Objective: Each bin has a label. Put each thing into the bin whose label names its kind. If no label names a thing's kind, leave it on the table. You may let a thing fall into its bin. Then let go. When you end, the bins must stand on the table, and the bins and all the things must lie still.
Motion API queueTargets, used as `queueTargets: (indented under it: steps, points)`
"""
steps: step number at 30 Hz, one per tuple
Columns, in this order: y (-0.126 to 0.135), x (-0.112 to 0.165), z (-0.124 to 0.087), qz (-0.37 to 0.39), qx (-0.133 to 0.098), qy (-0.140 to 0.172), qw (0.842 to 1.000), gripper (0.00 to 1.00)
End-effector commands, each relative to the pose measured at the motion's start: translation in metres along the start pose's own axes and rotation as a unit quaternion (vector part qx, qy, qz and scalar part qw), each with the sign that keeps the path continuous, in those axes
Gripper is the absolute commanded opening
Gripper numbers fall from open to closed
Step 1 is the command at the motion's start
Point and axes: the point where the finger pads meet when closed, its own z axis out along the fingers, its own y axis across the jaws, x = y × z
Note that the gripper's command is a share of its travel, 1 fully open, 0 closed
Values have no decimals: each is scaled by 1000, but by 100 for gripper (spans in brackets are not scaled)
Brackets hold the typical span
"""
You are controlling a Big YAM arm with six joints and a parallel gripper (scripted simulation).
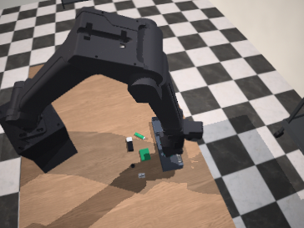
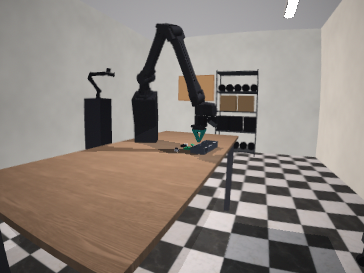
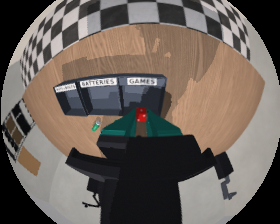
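Bins [image 1: 158, 131] form one dark row near the table's right edge [image 1: 209, 168], and the gripper [image 3: 143, 120] is held above that row, clamped on a small red piece [image 3: 141, 115]. The carrying step is judged under way; release over the bin whose label fits is called for next. "Batteries" and "Games" can be read on two labels; the third is blurred. Left of the bins lie a green block [image 1: 144, 154], a green cylinder [image 1: 139, 136] and smaller bits. Little table is left right of the bins; more lies left.

The arm covers most of the bin row [image 1: 159, 139] — the leftmost label [image 3: 66, 88] is blurred
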Motion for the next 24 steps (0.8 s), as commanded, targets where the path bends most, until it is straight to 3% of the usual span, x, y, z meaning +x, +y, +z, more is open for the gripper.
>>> queueTargets:
  steps: [1, 12, 15, 24]
  points:
    - [5, -4, -6, 13, 1, -10, 1000, 10]
    - [3, -12, -5, 10, 1, -7, 1000, 10]
    - [-6, -10, 9, 14, 4, -9, 1000, 10]
    - [-5, -9, 23, 14, 3, -8, 1000, 10]
